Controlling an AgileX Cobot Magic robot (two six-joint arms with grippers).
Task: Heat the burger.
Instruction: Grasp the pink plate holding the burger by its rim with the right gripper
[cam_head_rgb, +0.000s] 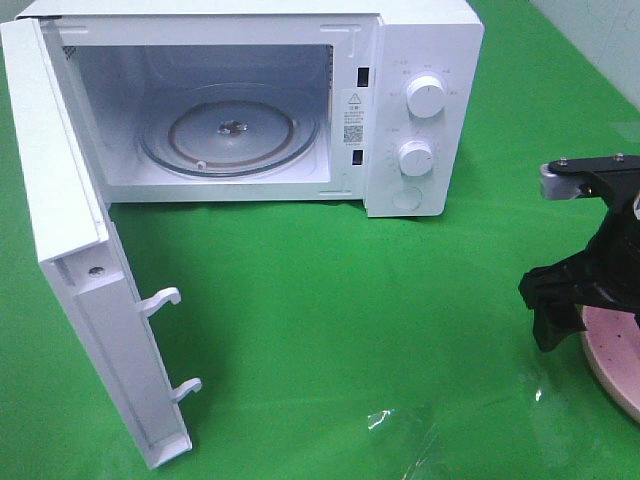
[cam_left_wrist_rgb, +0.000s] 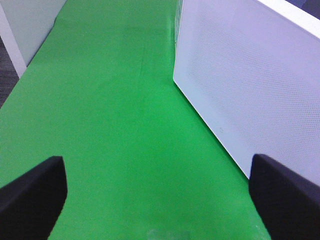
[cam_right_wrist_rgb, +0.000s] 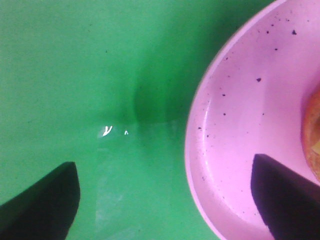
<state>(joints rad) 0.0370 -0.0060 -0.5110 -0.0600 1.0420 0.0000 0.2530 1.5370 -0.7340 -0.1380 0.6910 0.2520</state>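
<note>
The green counter (cam_head_rgb: 380, 330) carries the microwave (cam_head_rgb: 425, 40), its door (cam_head_rgb: 70, 250) swung wide and its turntable (cam_head_rgb: 230, 130) bare. At the right edge sits the pink plate (cam_right_wrist_rgb: 240, 150), with the burger (cam_right_wrist_rgb: 314, 135) on it, barely in view. The right claw (cam_right_wrist_rgb: 162, 197), spread wide, straddles the plate's rim. It should probably seat squarely on the rim, clear of the bun, before closing. The left claw (cam_left_wrist_rgb: 157, 192) gapes beside the door.

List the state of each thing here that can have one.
microwave door, swung wide open.
glass turntable, seated in place, nothing on it.
pink plate, flat on the green cloth.
burger, resting on the pink plate, barely in view.
left gripper, open, empty.
right gripper, open, empty, straddling the plate's rim.
</note>
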